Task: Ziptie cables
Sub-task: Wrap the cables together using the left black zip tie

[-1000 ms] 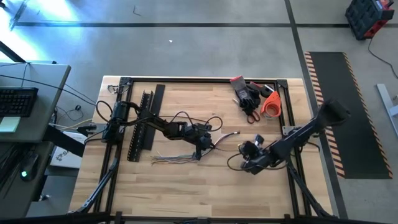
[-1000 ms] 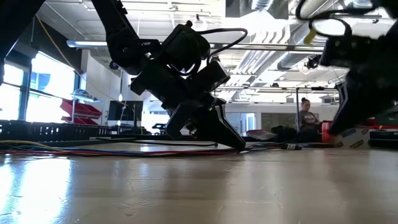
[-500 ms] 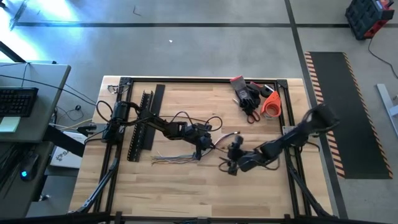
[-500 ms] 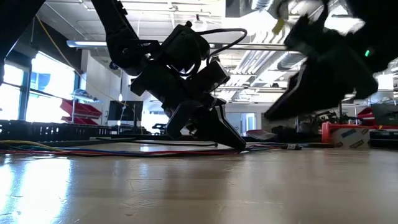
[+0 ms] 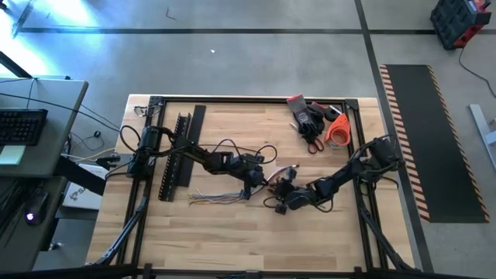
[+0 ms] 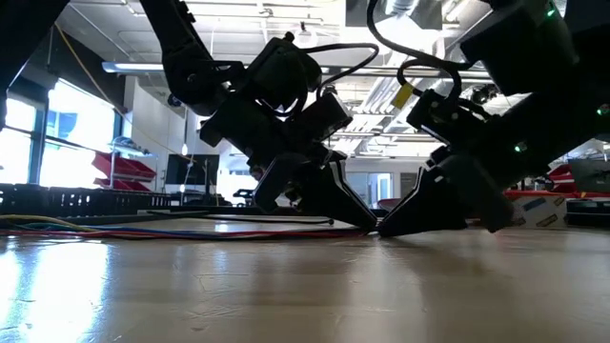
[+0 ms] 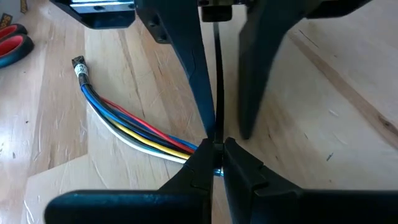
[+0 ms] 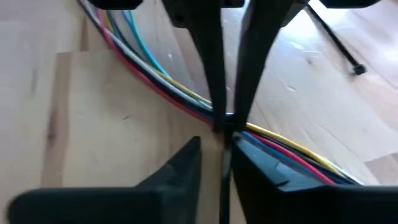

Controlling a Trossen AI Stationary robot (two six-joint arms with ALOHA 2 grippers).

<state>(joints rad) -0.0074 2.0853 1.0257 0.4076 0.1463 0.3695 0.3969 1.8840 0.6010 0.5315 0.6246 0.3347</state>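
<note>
The cables (image 5: 217, 198) lie as a thin bundle of blue, red, yellow and whitish wires (image 7: 130, 127) flat on the wooden table, near its middle. My left gripper (image 5: 256, 182) stands over the bundle with its tips down on the table (image 6: 367, 226), shut. A thin black zip tie strap (image 7: 216, 74) runs straight from the left fingertips toward my right gripper (image 5: 280, 195). That gripper faces the left one tip to tip (image 6: 386, 229). It is open, with one finger on either side of the strap (image 8: 225, 177). My left gripper pinches the zip tie strap (image 7: 217, 140) between its two fingertips, just where the strap meets the cable bundle (image 8: 186, 102). It slants down from the table's left side. Whether the fingertips also hold the wires, I cannot tell. The cables stay flat on the table.
A second black zip tie (image 8: 336, 43) lies on the table beyond the bundle. The slotted black rail (image 5: 174, 159) and a flat black strip (image 5: 195, 125) lie at the left. Gloves (image 5: 306, 116), red scissors (image 5: 314, 143) and an orange roll (image 5: 338, 130) sit at the far right corner.
My right gripper has swung from the table's right side toward its left and come down to the table. Its tips now face the left gripper's tips at the cable bundle. The cables have not moved.
</note>
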